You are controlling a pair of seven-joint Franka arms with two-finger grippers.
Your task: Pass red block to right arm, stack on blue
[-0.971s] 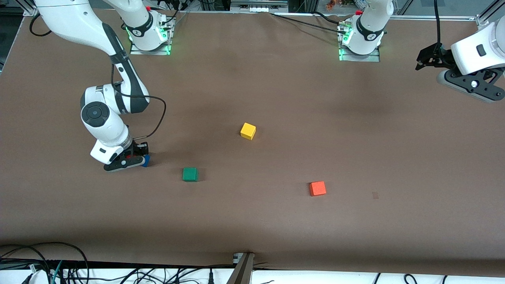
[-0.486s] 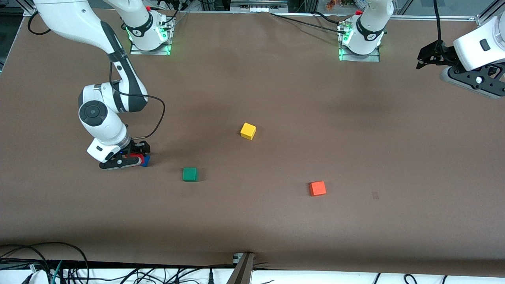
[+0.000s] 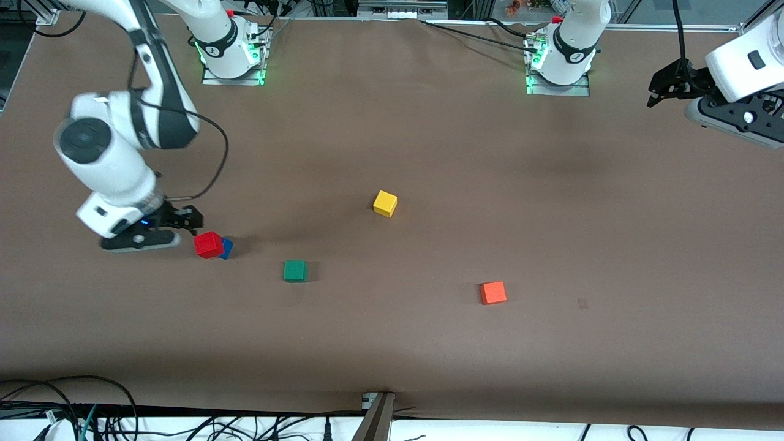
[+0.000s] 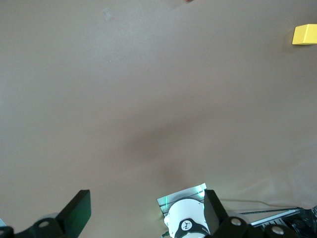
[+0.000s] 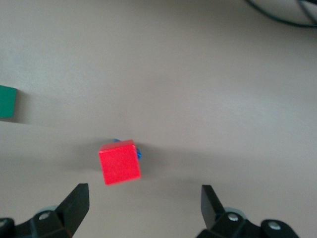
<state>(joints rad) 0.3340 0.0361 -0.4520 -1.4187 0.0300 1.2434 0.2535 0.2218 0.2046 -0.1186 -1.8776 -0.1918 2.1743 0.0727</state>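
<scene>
The red block (image 3: pixel 208 244) is sitting on the blue block (image 3: pixel 226 247), stacking apparently finished; right tool (image 3: pixel 160 234), spread apart, is hovering at frame left. Left tool (image 3: pixel 669 87), also apart, is waiting upper right. Next: clearing away.

Light: even and bright from overhead, no harsh glare on the brown table (image 3: pixel 429 153).
Shadows: soft dark patches at the centre and upper right of the front view, and mid-frame in the left wrist view.
Glow: green lights at the top.
Blur: right wrist view slightly soft; red block (image 5: pixel 119 162) edges smeared.
</scene>
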